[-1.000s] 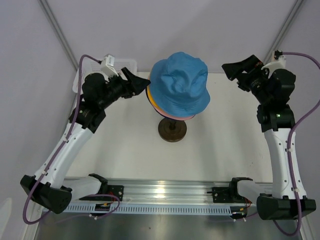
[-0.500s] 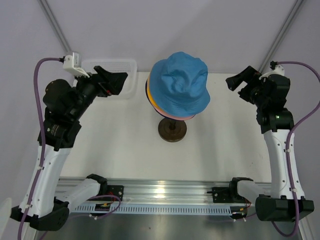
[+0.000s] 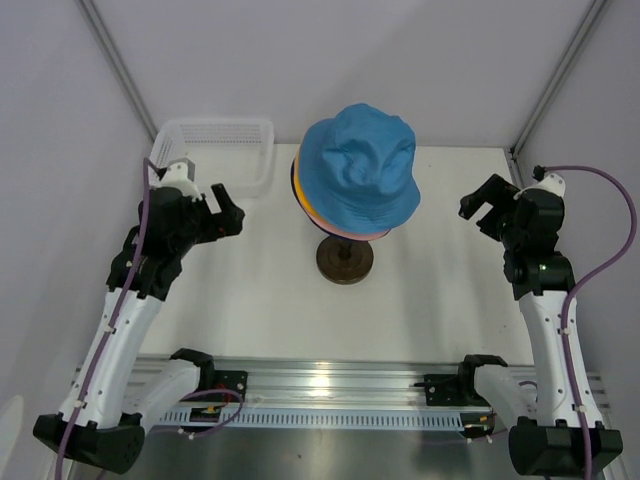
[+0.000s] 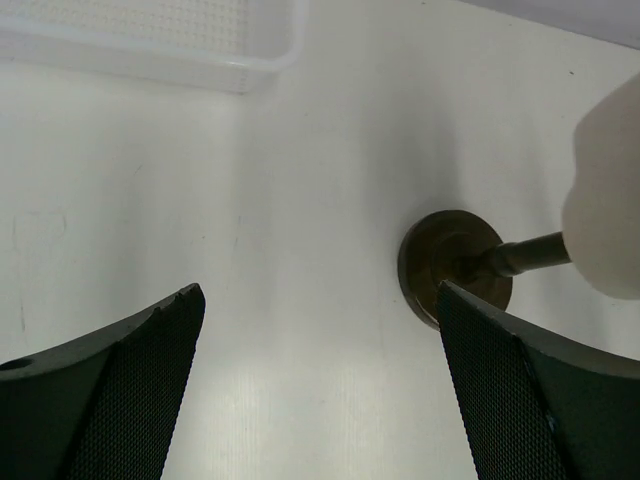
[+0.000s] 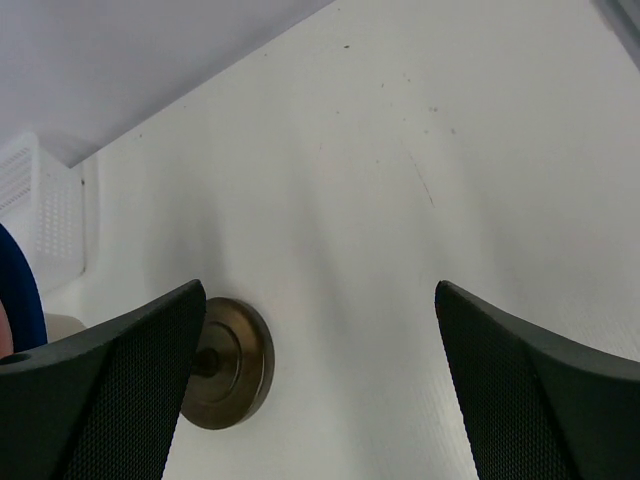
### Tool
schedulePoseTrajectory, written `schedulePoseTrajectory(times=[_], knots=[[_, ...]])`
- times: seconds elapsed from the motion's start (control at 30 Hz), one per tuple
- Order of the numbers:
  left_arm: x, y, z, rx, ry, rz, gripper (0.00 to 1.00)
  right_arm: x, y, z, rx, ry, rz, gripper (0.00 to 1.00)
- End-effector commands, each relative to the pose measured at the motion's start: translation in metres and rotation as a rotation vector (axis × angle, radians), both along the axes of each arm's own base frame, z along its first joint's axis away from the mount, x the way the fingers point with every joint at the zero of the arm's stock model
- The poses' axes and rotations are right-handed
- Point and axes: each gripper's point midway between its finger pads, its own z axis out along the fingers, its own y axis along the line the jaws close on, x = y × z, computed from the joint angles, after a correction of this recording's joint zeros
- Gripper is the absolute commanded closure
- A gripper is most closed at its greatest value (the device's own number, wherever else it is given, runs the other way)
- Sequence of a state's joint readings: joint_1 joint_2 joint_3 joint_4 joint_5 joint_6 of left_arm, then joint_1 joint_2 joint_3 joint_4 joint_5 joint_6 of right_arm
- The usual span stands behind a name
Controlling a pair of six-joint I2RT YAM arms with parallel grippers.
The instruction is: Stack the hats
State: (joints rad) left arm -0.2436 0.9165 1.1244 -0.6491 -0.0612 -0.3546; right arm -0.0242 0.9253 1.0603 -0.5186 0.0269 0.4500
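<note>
The left claw (image 3: 228, 210) hangs above the white table (image 3: 260, 300) with its two dark fingers spread wide and nothing between them. The left wrist view shows the same gap at the left claw (image 4: 318, 300), with only bare table under it. The right claw (image 3: 480, 205) is spread just as wide and also holds nothing. Its wrist view shows open table between the fingertips of the right claw (image 5: 320, 290).

Between the two claws, well apart from both, the light blue fabric bucket hat (image 3: 358, 165) sits on top of the stack, crown up and brim drooping all round. Slivers of other brims peek out under it: a dark blue hat (image 3: 294, 178) and a yellow-orange hat (image 3: 303, 205) on the side facing the left claw, and a pink hat (image 3: 345, 233) along the near edge. Their order in the stack cannot be told. The dark blue brim also shows at the left edge of the right wrist view.

The stack rests on a cream egg-shaped mannequin head (image 4: 605, 200), which stands on a dark round stand (image 3: 345, 260) that shows ahead of each claw in its wrist view. A white plastic mesh basket (image 3: 215, 135) sits just beyond the left claw, near the table's far edge.
</note>
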Motion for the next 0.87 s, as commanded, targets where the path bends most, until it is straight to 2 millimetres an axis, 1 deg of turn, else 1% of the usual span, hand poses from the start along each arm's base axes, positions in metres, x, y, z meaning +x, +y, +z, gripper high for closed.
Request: schedulePoseTrajectory(times=[0.0,0.03,0.1,0.23,0.3,0.33,0.37,0.4,0.43,0.5,0.57,0.83], knots=[[-0.006,0.01,0.004,-0.062,-0.038,-0.015,0.01,0.003,-0.006,0.026,-0.052,-0.127,-0.007,0.01],[-0.008,0.011,0.004,-0.094,-0.037,-0.014,0.01,0.003,-0.006,0.029,-0.052,-0.138,-0.006,0.0],[-0.01,0.015,-0.003,-0.124,-0.02,-0.009,0.0,0.001,-0.006,0.035,-0.057,-0.162,-0.006,0.01],[-0.019,0.028,-0.008,-0.083,-0.03,0.042,0.01,0.003,-0.006,0.041,-0.069,-0.182,0.004,0.0],[-0.025,0.029,-0.001,-0.078,-0.071,0.039,0.01,0.004,-0.005,0.041,-0.068,-0.18,0.007,0.01],[-0.029,0.027,-0.004,-0.079,-0.071,0.021,0.01,0.005,-0.007,0.04,-0.069,-0.176,-0.004,0.0],[-0.032,0.025,0.004,-0.083,-0.108,0.011,0.01,0.006,-0.009,0.039,-0.068,-0.168,-0.015,0.01],[-0.035,0.025,0.005,-0.083,-0.117,0.007,0.01,0.005,-0.01,0.04,-0.072,-0.158,-0.023,0.01],[-0.038,0.027,0.008,-0.08,-0.135,0.013,0.01,0.006,-0.013,0.04,-0.078,-0.15,-0.038,0.01],[-0.042,0.03,0.012,-0.07,-0.153,0.026,0.0,0.004,-0.014,0.04,-0.08,-0.136,-0.039,0.01],[-0.045,0.033,0.011,-0.057,-0.16,0.036,0.01,0.001,-0.01,0.047,-0.075,-0.149,-0.022,0.01],[-0.049,0.034,0.009,-0.035,-0.16,0.031,0.01,-0.003,-0.002,0.052,-0.058,-0.164,0.021,0.0]])
